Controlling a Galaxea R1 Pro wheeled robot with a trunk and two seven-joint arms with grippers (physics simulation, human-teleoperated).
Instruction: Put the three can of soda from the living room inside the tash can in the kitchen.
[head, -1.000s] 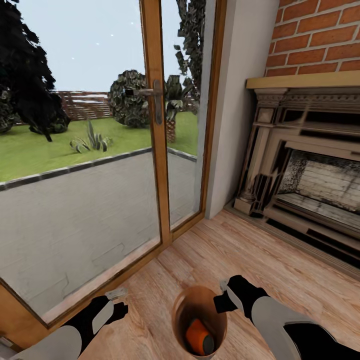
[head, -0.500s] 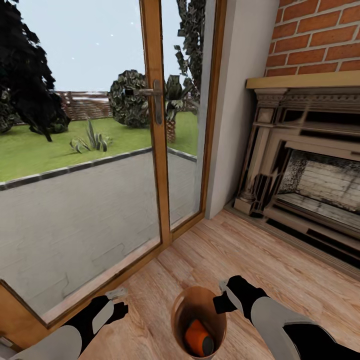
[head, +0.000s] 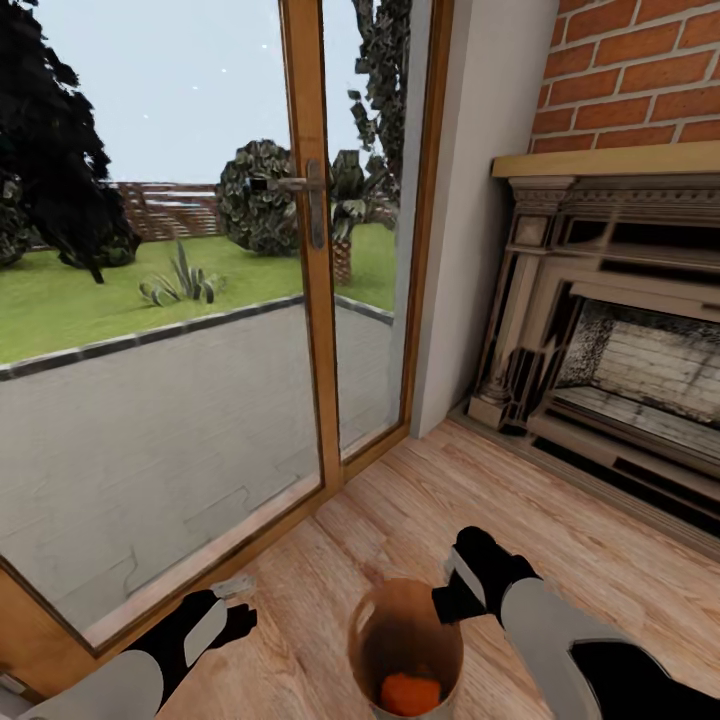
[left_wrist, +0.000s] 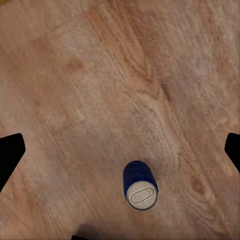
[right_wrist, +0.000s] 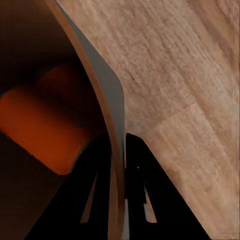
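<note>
My right hand (head: 450, 600) is pinching the rim of the tash can (head: 372, 640): in the right wrist view its two fingers (right_wrist: 136, 175) are pressed together on the bin's thin wall (right_wrist: 102, 95), one inside the copper-brown lining and one on the grey outside. Compared with half a second ago, the bin has shifted a little towards me and tipped more upright, and the orange can (head: 411, 692) that lay slanted against the wall now sits lower, settled at the bottom, just below and inward of my right hand. My right wrist has moved slightly forward. I read that as the bin being carried or dragged along by its rim, with one can safely inside.

My left hand (left_wrist: 120, 150) is spread wide and holds nothing; its dark fingertips (left_wrist: 10, 155) stand well apart in the left wrist view. Straight beneath that hand, between the fingers, the dark blue can (left_wrist: 139, 184) stands upright on the wood floor (left_wrist: 100, 75), its pale silvery top facing up. In the head view my left hand (head: 228, 618) hangs beside the bin, near the glass door (head: 150, 400), with the fireplace (head: 610, 330) well off beyond my right hand.

So one can is in and the blue one looks like the next pick-up; I see no sign of the third.
</note>
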